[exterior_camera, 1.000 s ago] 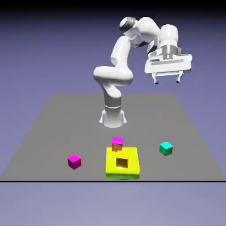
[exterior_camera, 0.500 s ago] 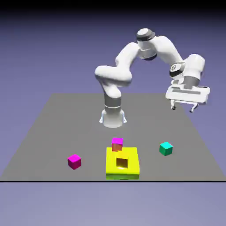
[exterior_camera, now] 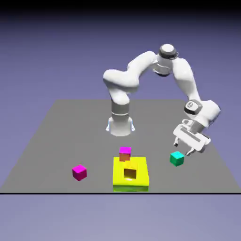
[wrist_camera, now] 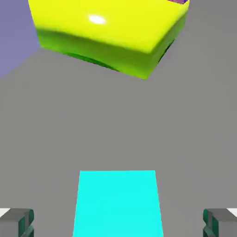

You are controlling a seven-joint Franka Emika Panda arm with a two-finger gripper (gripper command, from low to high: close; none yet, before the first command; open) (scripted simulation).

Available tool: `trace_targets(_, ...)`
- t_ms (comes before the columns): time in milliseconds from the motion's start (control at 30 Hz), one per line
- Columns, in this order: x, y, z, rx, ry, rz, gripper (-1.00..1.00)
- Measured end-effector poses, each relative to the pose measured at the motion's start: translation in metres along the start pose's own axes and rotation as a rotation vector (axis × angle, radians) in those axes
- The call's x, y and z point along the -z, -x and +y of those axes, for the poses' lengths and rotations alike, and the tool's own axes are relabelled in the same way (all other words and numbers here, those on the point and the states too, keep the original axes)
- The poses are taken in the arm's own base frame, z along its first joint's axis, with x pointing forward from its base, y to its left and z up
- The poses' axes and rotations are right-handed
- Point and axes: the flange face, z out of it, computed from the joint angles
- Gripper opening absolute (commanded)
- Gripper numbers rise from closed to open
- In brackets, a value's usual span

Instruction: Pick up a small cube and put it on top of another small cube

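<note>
- Gripper [exterior_camera: 183, 148] spread wide, nothing between its fingertips; it hangs just above the small teal cube and a little behind it, nearer the robot's base.
- The small teal cube [exterior_camera: 177, 158] sits on the grey table [exterior_camera: 70, 136], toward the exterior view's right, well apart from the yellow block.
- In the hand view the cube's bright top face lies at the bottom edge, midway between the two fingers, with bare table showing on both sides — the relation the coming move turns on.
- No long axis to reckon with: the cube looks equal-sided, and its near-square top lines up with the jaws, one side face toward each finger.
- What seems called for is a descent with that centring kept, then a close; a sideways drift could bring a fingertip down on the cube's top.
- Next outward comes the flat yellow block [exterior_camera: 141, 168], toward the exterior view's left from the cube, with an orange-brown cube [exterior_camera: 131, 172] showing at it.
- Just behind the block is a magenta cube [exterior_camera: 125, 153]; farther out, at the exterior view's left, another magenta cube [exterior_camera: 79, 172] — which cube is to bear the teal one, the pictures do not settle.
</note>
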Motion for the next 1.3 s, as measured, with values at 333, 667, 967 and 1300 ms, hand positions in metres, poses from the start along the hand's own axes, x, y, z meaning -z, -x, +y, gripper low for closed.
trace_targets(333,-0.031,0.010,0.013,0.015,0.008,-0.051,-1.00)
trace_targets(667,0.006,0.000,0.000,0.001,0.000,-0.007,-1.00)
trace_targets(967,0.027,-0.052,-0.078,-0.155,0.102,0.036,-1.00)
trace_targets(1300,-0.041,-0.166,-0.185,-0.416,0.277,0.214,-1.00)
